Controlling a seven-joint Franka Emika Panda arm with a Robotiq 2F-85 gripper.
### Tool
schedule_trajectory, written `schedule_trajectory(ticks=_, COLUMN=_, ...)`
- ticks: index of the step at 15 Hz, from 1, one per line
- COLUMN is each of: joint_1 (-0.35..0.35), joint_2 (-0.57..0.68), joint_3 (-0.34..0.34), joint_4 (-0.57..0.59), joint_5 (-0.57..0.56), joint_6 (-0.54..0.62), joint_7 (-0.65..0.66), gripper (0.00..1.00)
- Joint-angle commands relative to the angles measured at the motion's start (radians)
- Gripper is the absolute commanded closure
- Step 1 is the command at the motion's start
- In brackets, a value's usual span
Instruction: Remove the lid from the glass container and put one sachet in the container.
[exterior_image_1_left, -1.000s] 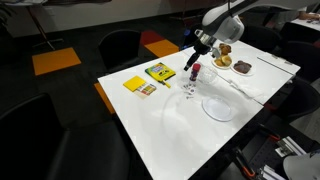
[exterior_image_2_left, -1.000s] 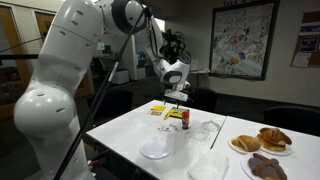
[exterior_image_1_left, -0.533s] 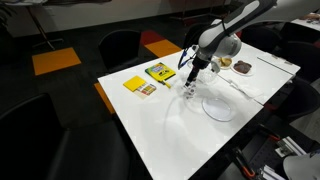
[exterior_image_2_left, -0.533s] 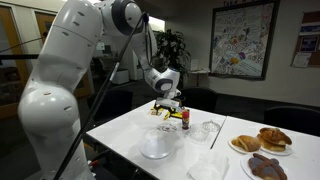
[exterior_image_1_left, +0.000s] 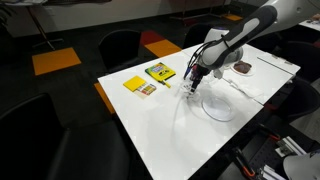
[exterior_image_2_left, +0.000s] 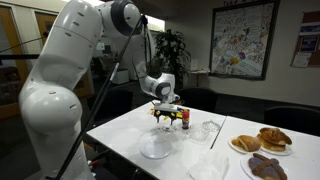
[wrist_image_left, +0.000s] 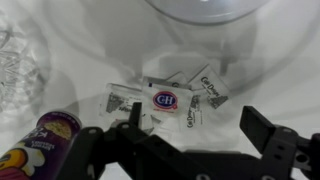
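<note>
Obs.: over the last second the arm has come down from a raised position above the small red-and-purple cylindrical can (exterior_image_2_left: 184, 118) and now sits low over the white table (exterior_image_1_left: 150, 125). The black two-finger gripper (wrist_image_left: 195, 140) is just above a loose cluster of small white paper sachets (wrist_image_left: 165, 100). Wrist view: the fingers are spread wide with nothing between them, and one finger (wrist_image_left: 265, 135) stands at each side of the cluster. The sachets lie overlapping, one with a blue-and-red round logo on top. The large pale round plate (wrist_image_left: 205, 8) is at 12 o'clock from them and the can at 8 o'clock. In an exterior view the small clear rounded glass container (exterior_image_2_left: 208, 129) stands upright on the table at about 3 o'clock from the gripper, beyond the can and apart from both. The small round lid is too small to resolve; I cannot tell whether it is on the container or off it. Reading: the descent puts the sachet pick in hand, with no sachet in the glass container yet. Risk: the overlapping sachets are thin and flat, so closing here could pinch two or slide off. Lid status needs checking before any drop.
</note>
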Motion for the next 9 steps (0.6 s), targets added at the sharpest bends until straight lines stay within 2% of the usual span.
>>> schedule_trajectory(ticks=1, joint_1=0.006, joint_2=0.006, joint_3=-0.020, joint_4=-0.038, joint_5=-0.064, joint_6=0.126, joint_7=0.072, gripper=0.00)
schedule_trajectory(ticks=4, joint_1=-0.005, joint_2=0.021, joint_3=-0.020, joint_4=-0.043, joint_5=-0.093, joint_6=0.192, joint_7=0.109, gripper=0.00)
schedule_trajectory(ticks=9, joint_1=-0.019, joint_2=0.057, joint_3=-0.004, joint_4=-0.035, joint_5=-0.097, joint_6=0.204, joint_7=0.142, gripper=0.00)
